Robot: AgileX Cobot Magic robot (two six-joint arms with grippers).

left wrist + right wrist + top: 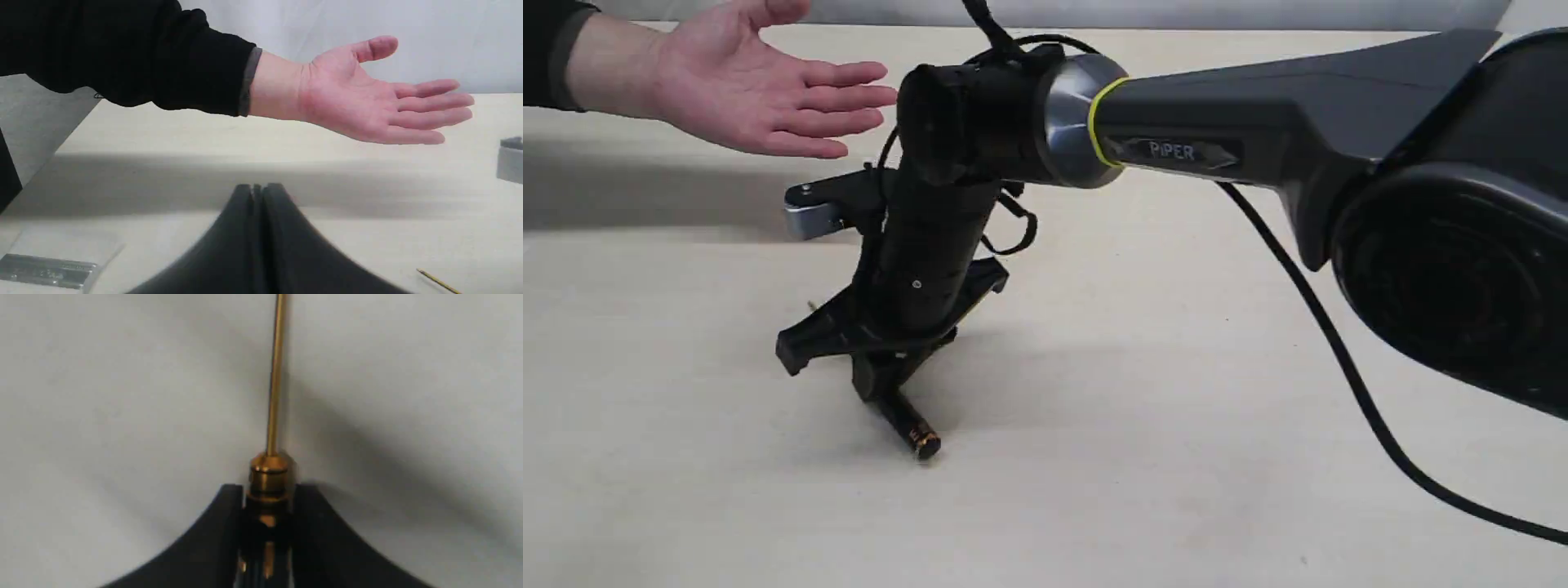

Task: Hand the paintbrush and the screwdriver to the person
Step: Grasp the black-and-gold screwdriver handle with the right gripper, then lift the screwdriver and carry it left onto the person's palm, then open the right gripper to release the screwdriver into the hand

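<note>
The screwdriver [913,431] sits low at the tabletop, its black handle and gold end collar sticking out below my right gripper [886,390]. In the right wrist view the right gripper [267,492] is shut on the screwdriver [268,469] at its handle, with the thin gold shaft running straight out ahead. The person's hand [760,90] is held open, palm up and empty, above the table behind the right gripper. The left wrist view also shows that hand [367,98], and my left gripper [257,188] shut with nothing in it. The paintbrush shows at the lower left of that view.
The right arm [1258,139] reaches across the pale table [1176,457] from the right, its black cable [1339,367] trailing over the surface. The paintbrush lies near the left gripper. The table's edge [69,139] is close beyond it.
</note>
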